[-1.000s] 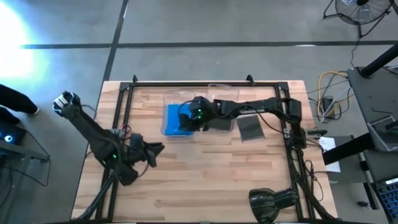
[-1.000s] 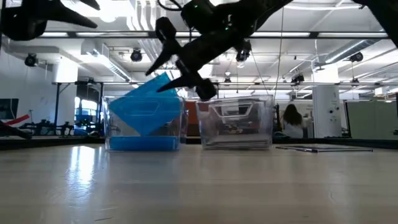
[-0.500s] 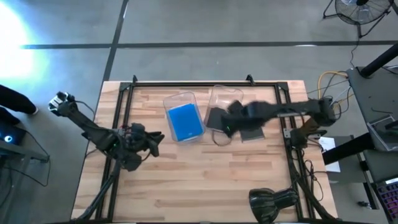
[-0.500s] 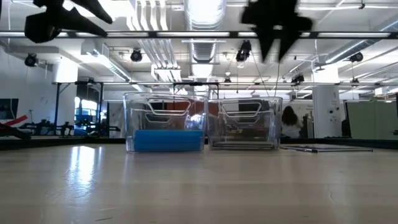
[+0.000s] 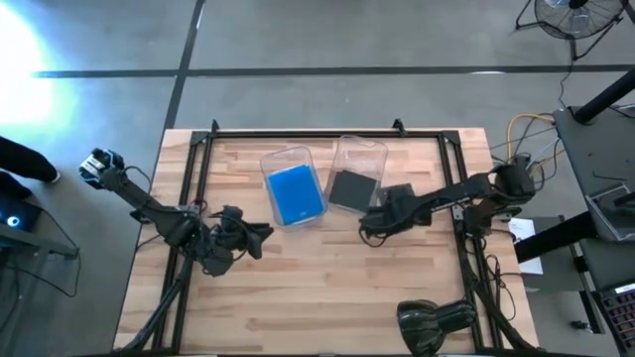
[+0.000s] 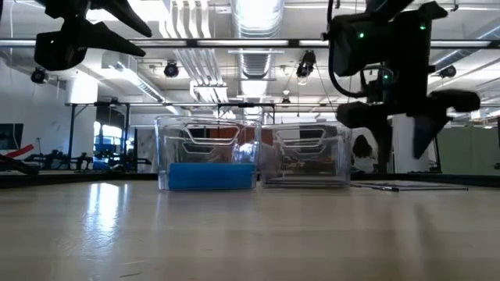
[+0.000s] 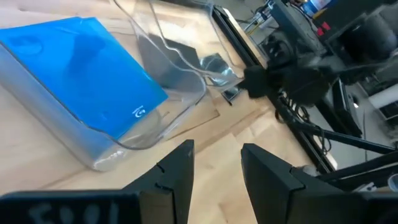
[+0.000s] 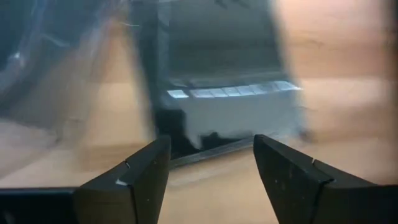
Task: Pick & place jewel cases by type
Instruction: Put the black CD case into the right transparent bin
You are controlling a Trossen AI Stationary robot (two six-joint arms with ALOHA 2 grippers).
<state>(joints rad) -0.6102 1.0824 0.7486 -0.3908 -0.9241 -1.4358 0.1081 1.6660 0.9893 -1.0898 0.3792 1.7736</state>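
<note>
Since a moment ago our right gripper (image 5: 375, 220), jaws parted and empty, has swung from the blue jewel cases (image 5: 295, 193) toward the dark jewel case (image 5: 403, 204) lying flat just beside it, nearer than our idle left gripper (image 5: 260, 236).

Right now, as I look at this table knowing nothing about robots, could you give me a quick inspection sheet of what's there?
Surface: wooden table with a dark frame around it.
Job's things: blue jewel cases lie in the left clear tray; a dark jewel case lies in the right clear tray; another dark case lies on the table under the right arm.
Clutter: a black lamp-like object at the table's front right.
Grippers: left gripper open, empty, beside the blue tray; right gripper open, empty, above the loose dark case.
Cables: yellow cables on the floor off the table's right.
Surroundings: concrete floor, a fan, a person far behind.
</note>
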